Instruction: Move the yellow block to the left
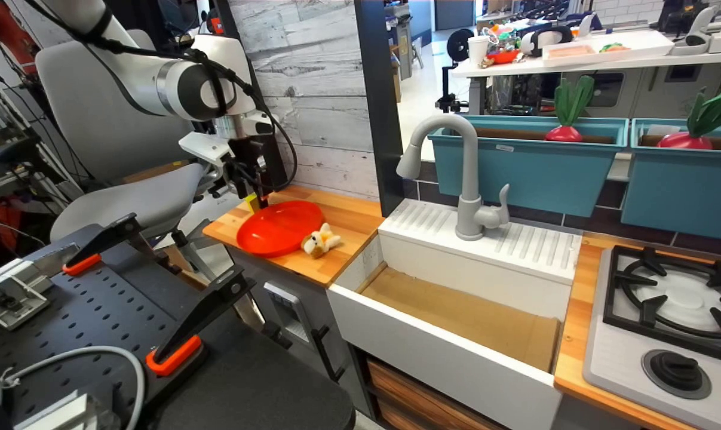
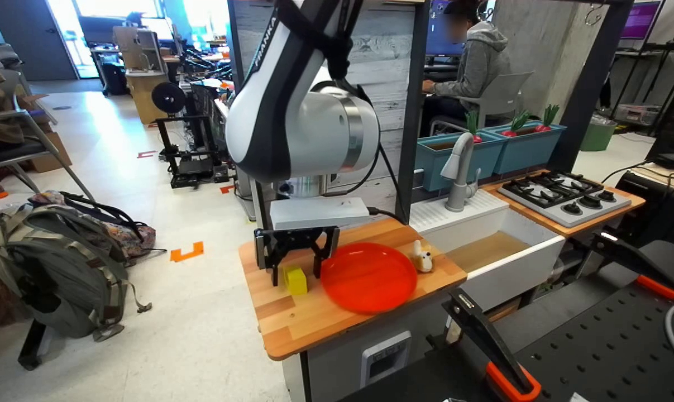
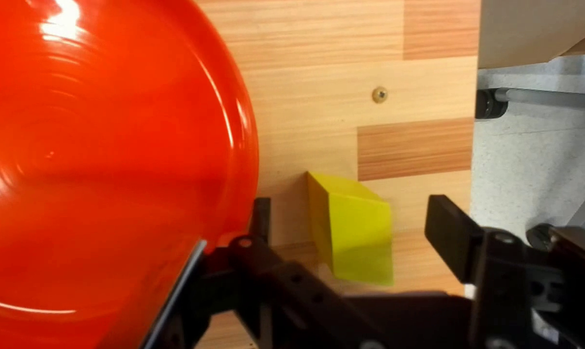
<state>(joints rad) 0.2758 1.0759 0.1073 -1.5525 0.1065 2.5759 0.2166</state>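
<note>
In both exterior views the block [image 2: 296, 281] sits on the left part of the counter [image 2: 303, 325], just left of the plate [image 2: 368, 279], which bars its right side; the toy [image 2: 424, 261], then the sink [image 2: 512, 274], lie farther right. The gripper [image 3: 354, 225] has its fingers spread wide and holds nothing; the wrist view shows the block between them, a gap on each side, with one finger just beside the plate's rim.

Plate [image 2: 368, 277] between block [image 2: 296, 281] and toy [image 2: 424, 261] on counter [image 2: 303, 322]
</note>
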